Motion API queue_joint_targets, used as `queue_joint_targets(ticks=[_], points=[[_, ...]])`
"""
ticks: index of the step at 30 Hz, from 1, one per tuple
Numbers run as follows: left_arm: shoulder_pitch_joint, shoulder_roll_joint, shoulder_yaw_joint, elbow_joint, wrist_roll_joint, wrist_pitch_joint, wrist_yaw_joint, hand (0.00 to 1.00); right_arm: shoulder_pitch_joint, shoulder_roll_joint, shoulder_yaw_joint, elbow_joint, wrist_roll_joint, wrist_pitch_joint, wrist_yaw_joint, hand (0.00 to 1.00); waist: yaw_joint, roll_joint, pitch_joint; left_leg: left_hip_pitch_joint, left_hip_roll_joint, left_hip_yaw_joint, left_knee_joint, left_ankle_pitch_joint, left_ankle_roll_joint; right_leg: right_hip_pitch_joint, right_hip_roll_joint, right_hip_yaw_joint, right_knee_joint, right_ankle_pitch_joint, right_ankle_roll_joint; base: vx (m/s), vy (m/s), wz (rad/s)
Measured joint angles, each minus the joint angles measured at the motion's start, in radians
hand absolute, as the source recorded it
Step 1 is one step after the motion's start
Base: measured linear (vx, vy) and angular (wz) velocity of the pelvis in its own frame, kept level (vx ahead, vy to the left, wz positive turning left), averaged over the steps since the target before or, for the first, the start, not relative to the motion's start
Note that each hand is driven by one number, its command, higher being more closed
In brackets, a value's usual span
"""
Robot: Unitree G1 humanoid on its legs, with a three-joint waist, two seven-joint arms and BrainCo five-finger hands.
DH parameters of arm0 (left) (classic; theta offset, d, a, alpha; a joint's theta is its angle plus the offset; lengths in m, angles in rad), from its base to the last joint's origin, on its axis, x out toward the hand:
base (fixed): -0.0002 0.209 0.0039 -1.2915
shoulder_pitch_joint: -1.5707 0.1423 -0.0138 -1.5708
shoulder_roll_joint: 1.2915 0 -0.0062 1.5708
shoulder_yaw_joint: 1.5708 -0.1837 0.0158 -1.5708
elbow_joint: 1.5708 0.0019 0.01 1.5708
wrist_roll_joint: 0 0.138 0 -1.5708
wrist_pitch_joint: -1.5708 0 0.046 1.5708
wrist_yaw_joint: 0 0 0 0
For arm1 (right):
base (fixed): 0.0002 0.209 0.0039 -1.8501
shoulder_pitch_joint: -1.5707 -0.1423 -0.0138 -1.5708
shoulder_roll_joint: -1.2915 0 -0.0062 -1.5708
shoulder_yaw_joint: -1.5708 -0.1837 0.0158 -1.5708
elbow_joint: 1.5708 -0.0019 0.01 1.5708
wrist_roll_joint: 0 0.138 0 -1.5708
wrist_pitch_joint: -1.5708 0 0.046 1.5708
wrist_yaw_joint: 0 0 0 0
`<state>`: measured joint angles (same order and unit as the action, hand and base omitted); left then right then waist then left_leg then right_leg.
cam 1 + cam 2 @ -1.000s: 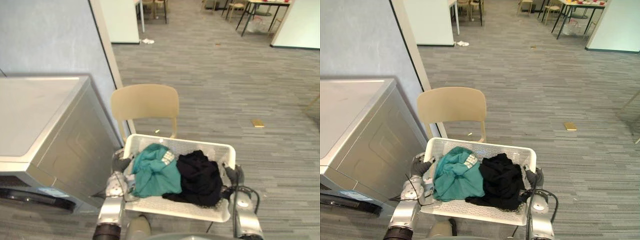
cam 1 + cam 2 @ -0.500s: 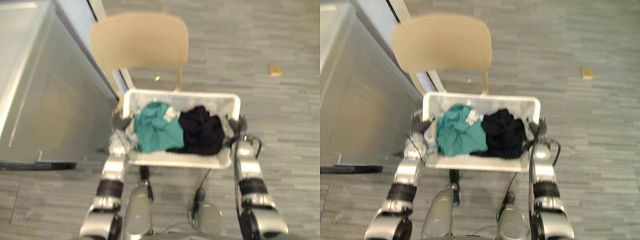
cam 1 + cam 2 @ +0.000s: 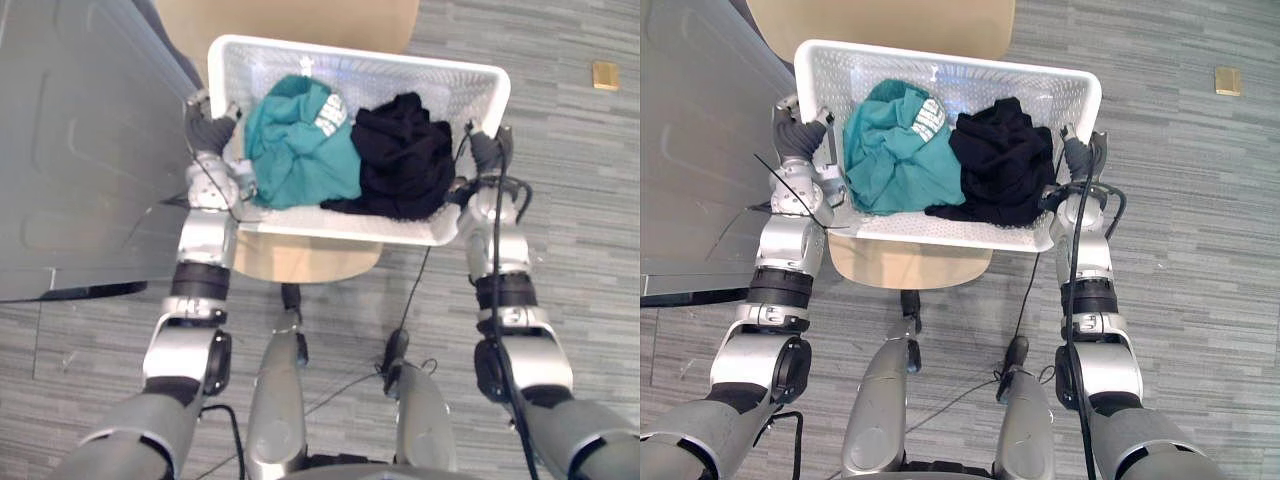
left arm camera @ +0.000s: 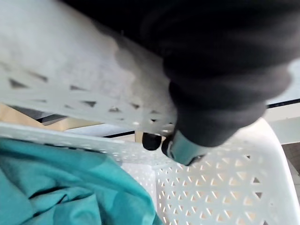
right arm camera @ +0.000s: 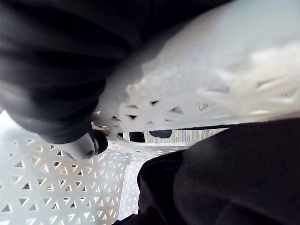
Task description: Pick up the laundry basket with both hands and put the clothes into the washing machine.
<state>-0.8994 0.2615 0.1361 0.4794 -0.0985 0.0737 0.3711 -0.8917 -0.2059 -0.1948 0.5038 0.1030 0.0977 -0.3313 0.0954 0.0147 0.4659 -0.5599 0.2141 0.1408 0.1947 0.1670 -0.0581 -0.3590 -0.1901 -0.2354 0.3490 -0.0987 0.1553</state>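
Note:
A white perforated laundry basket [image 3: 400, 75] hangs between my two hands, above a tan chair seat [image 3: 300, 258]. Inside lie a teal garment [image 3: 300, 145] on the left and a black garment [image 3: 405, 155] on the right. My left hand [image 3: 208, 135] grips the basket's left end, its dark-tipped fingers [image 4: 159, 140] hooked over the rim beside the teal cloth [image 4: 61, 187]. At the right end my right hand [image 3: 487, 155] does the same, fingertips [image 5: 93, 143] curled through the handle slot near the black cloth [image 5: 211, 178]. The grey washing machine [image 3: 80, 150] stands to the left.
The chair's tan back [image 3: 290, 20] rises just behind the basket. The machine's side comes close to my left arm, with a dark edge [image 3: 90, 292] low at its front. A small yellow object [image 3: 604, 75] lies on the grey floor at the far right.
The camera has tilted down, so the whole scene shifted. The basket now looks larger and nearer, with the chair seat showing under its near edge. Both hands keep their hold.

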Motion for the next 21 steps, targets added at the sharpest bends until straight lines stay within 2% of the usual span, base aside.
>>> queue_joint_targets(ticks=[5,11,13,17,20,21], points=[[0.000,0.004,0.032,0.007,0.000,0.002,-0.044,1.00,-0.020,-0.002,0.007,0.000,0.000,0.025,0.010,1.00,0.004,0.000,0.008,-0.023,0.015,-0.001,0.015,0.000,-0.001,-0.018,0.004,-0.014,0.018,0.000,-0.001,0.00,0.000,0.00],[-0.093,0.048,0.031,0.130,0.016,0.018,-0.103,1.00,-0.033,-0.011,0.016,0.041,0.006,0.034,0.040,1.00,0.003,0.000,0.008,-0.045,0.022,0.004,0.019,-0.001,-0.001,-0.041,0.005,-0.022,0.029,-0.003,-0.005,0.00,-0.010,-0.01],[-0.118,0.067,0.032,0.164,0.024,0.026,-0.109,1.00,-0.092,-0.012,0.020,0.130,0.019,0.034,0.046,1.00,0.003,0.001,0.008,-0.057,0.031,0.005,0.029,0.000,-0.002,-0.053,0.010,-0.024,0.038,-0.003,-0.005,-0.01,-0.035,-0.07],[-0.151,0.101,0.033,0.205,0.022,0.028,-0.109,1.00,-0.150,-0.019,0.053,0.195,0.053,0.033,0.046,1.00,0.009,0.001,0.008,-0.071,0.044,0.003,0.027,0.006,-0.011,-0.066,0.019,-0.039,0.039,-0.006,-0.010,0.02,-0.050,-0.03],[-0.187,0.108,0.032,0.252,0.022,0.031,-0.130,1.00,-0.181,-0.025,0.053,0.253,0.069,0.032,0.048,1.00,0.027,0.001,0.008,-0.077,0.053,0.003,0.018,0.014,-0.020,-0.072,0.029,-0.042,0.032,-0.003,-0.015,0.04,-0.050,-0.02],[-0.188,0.110,0.032,0.256,0.022,0.031,-0.133,1.00,-0.189,-0.026,0.054,0.268,0.076,0.032,0.049,0.00,0.028,0.001,0.008,-0.077,0.053,0.002,0.016,0.016,-0.023,-0.072,0.030,-0.042,0.032,-0.003,-0.015,0.06,-0.036,0.01]])
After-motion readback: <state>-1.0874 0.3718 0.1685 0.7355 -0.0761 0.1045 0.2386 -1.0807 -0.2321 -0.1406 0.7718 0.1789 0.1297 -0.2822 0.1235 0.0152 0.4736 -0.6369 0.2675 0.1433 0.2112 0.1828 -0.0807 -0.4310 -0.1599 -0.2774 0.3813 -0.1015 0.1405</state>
